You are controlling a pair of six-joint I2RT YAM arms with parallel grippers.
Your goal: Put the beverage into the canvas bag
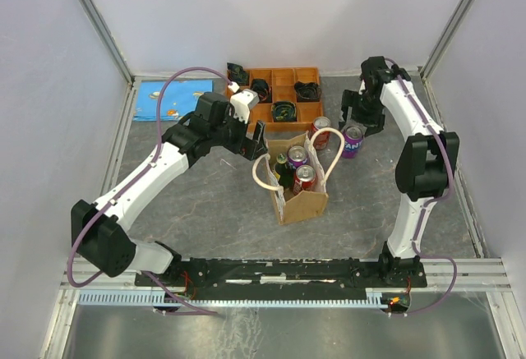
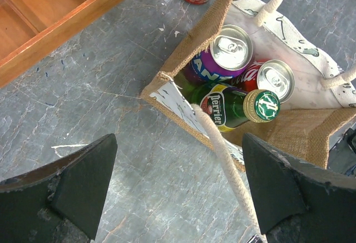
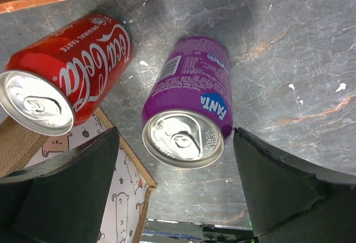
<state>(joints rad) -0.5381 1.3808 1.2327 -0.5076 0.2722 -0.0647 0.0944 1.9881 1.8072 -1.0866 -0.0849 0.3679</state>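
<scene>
On the grey bench [image 1: 205, 203] the canvas bag [image 1: 302, 204] stands upright near the middle. It is soft-walled and already crowded, so it is the main hazard: a push from above could fold a wall or tip it. The left tool [image 1: 256, 139] hangs at about 10 o'clock of the bag with its jaws apart and empty, not bracing the bag. The right tool [image 3: 175, 132] sits at 1 o'clock of the bag, jaws apart, straddling the purple Fanta can [image 3: 189, 104], which I take to be the beverage to move; it stands on the bench outside the bag. A red Coca-Cola can [image 3: 72, 76] stands just beside it at 10 o'clock, so a finger closing off-centre could knock that can over or pinch both. Inside the bag, a purple can [image 2: 225, 54], a red can [image 2: 272, 79] and a leaning Perrier bottle [image 2: 233, 107] leave little room, so a lowered can may land on a rim and topple. The cream handles splay out to either side of the opening and could snag.
</scene>
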